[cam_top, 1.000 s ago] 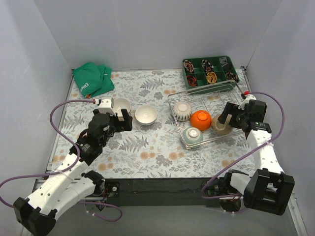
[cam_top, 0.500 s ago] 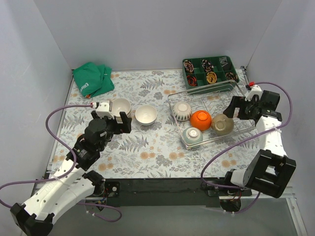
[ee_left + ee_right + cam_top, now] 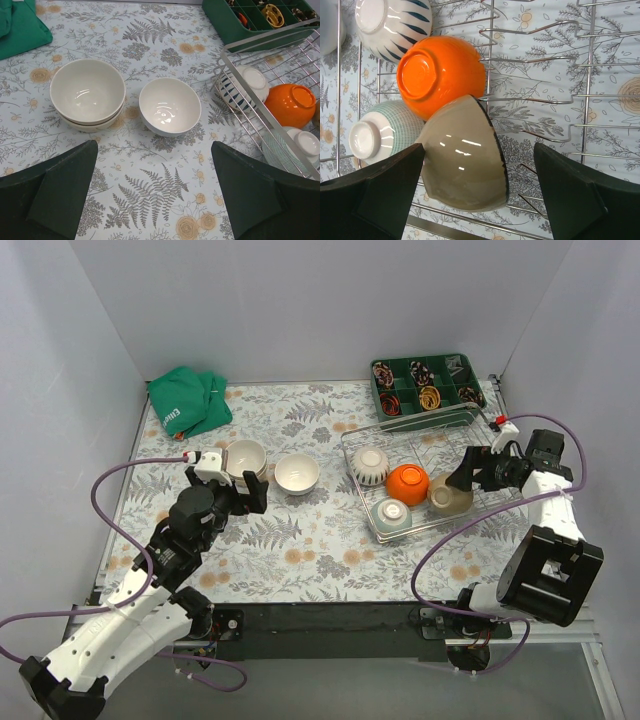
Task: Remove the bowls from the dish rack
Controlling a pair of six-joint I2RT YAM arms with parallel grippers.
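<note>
The wire dish rack (image 3: pixel 352 452) stands right of centre and holds a cream ribbed bowl (image 3: pixel 371 466), an orange bowl (image 3: pixel 408 483), a pale green bowl (image 3: pixel 393 517) and a beige bowl (image 3: pixel 450 494), all bottom up or tilted. Two stacked white bowls (image 3: pixel 247 457) and a single white bowl (image 3: pixel 297 473) stand upright on the table to its left. My right gripper (image 3: pixel 480 195) is open, with the dark-rimmed beige bowl (image 3: pixel 465 162) between its fingers, close against the left one. My left gripper (image 3: pixel 155 200) is open and empty, just short of the white bowls (image 3: pixel 170 106).
A green compartment tray (image 3: pixel 425 382) sits behind the rack at the back right. A green cloth (image 3: pixel 188 400) lies at the back left. Grey walls close in three sides. A purple cable loops beside each arm.
My right gripper drew back from the beige bowl, then came in again around it. The bowl now lies tilted with its rim to the right. My left arm has pulled back a little.
</note>
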